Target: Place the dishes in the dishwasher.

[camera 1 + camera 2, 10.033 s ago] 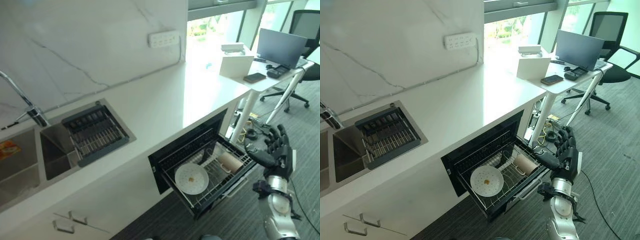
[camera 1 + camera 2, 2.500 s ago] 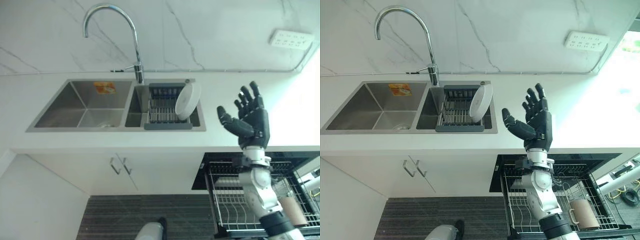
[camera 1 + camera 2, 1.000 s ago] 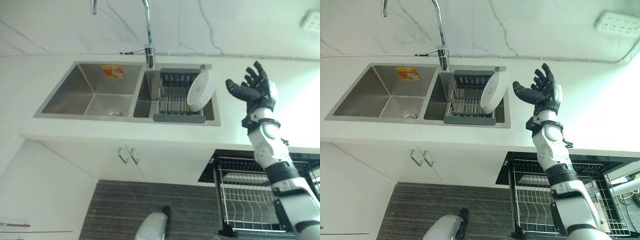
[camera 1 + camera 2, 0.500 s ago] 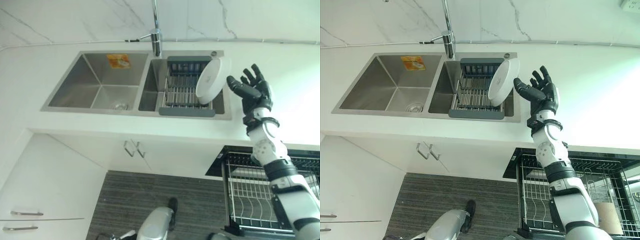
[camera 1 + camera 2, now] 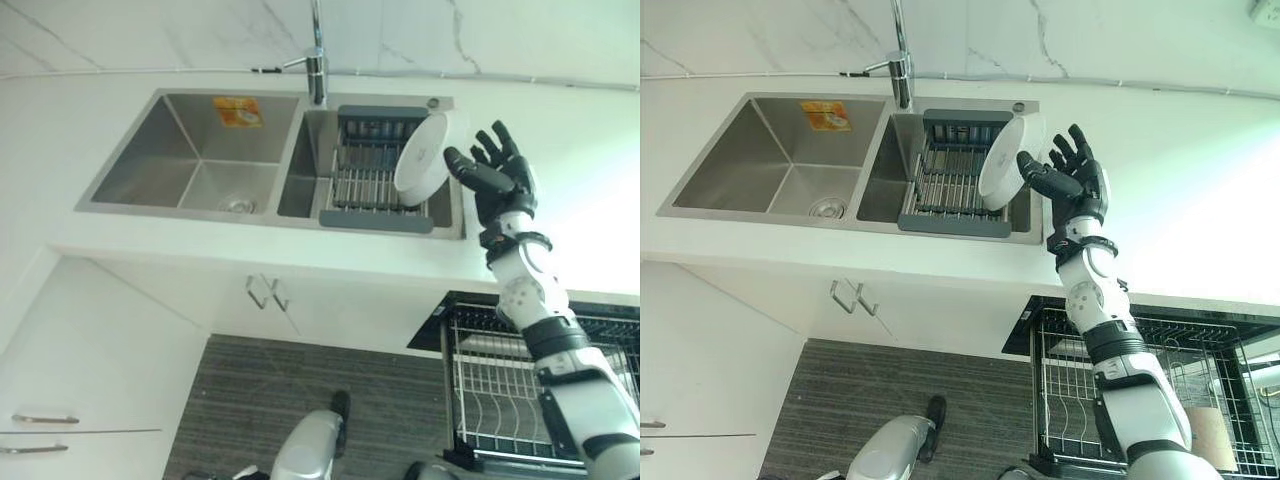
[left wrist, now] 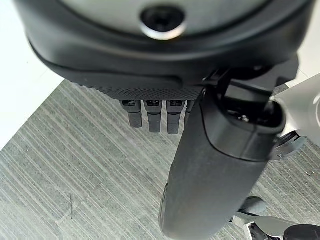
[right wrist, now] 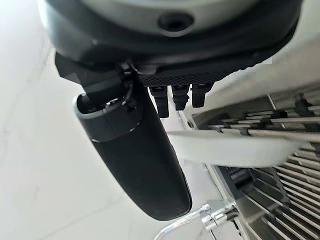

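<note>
Over the sink, in the left eye view, a white plate leans on edge in the dark drying rack set in the right basin, and the right hand is at its rim with fingers spread wide and the thumb reaching toward the plate's face. The plate is smooth, glazed and round; tilted as it is, a pinch on the rim alone could let it slip or roll off the rack's ribs into the steel sink.

From the right eye view, the dishwasher basket of thin wire stands pulled out below the white counter, well apart from the plate, so a loose hold might fail on the long carry down.

Seen from the left wrist, the left hand hangs over grey striped floor, fingers straight, holding nothing.

Seen from the right wrist, the plate's rim lies between thumb and fingers, not yet clamped.
</note>
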`<state>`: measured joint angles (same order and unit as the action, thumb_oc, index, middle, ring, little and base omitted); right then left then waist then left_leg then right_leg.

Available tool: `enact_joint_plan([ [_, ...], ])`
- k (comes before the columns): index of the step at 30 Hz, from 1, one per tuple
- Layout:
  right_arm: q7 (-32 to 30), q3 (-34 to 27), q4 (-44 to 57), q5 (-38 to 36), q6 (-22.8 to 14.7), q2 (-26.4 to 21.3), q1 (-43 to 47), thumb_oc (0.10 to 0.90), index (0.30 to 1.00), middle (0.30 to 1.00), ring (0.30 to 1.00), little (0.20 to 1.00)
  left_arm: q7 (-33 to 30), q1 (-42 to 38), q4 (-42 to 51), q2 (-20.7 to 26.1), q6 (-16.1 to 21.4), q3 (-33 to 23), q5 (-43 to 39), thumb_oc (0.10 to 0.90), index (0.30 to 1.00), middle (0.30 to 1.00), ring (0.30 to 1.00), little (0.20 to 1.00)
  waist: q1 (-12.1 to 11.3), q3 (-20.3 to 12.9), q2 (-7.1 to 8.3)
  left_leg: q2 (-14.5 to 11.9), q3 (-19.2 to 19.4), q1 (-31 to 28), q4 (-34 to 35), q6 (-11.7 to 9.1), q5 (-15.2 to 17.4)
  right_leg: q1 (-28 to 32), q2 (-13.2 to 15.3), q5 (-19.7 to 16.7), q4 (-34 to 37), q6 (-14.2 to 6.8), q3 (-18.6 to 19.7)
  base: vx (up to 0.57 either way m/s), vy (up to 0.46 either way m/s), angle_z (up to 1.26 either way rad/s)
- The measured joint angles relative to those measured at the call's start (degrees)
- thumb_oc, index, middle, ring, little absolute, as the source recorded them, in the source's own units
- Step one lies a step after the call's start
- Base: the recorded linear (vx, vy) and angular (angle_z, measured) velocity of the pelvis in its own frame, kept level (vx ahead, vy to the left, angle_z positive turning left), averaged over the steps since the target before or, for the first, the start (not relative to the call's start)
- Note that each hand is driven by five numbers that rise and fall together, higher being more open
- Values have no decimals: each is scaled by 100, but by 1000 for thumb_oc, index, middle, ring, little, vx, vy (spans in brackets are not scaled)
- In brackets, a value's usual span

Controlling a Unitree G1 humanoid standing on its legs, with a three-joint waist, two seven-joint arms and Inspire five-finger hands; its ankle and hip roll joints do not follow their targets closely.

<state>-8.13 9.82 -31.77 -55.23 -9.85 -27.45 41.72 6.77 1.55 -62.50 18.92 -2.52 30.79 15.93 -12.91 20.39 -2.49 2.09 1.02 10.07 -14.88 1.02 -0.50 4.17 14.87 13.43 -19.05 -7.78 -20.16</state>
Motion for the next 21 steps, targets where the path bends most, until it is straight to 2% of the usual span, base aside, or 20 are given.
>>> enact_joint_plan([
  [21,-10,38,-25,-4,-3,49,134,800,900,900,900,900,-28,-104,25,-1,7,59,2,800,900,900,900,900,5,119,-17,1,13,106,5,9,-8,-91,-1,-14,15,-10,5,0,0,0],
])
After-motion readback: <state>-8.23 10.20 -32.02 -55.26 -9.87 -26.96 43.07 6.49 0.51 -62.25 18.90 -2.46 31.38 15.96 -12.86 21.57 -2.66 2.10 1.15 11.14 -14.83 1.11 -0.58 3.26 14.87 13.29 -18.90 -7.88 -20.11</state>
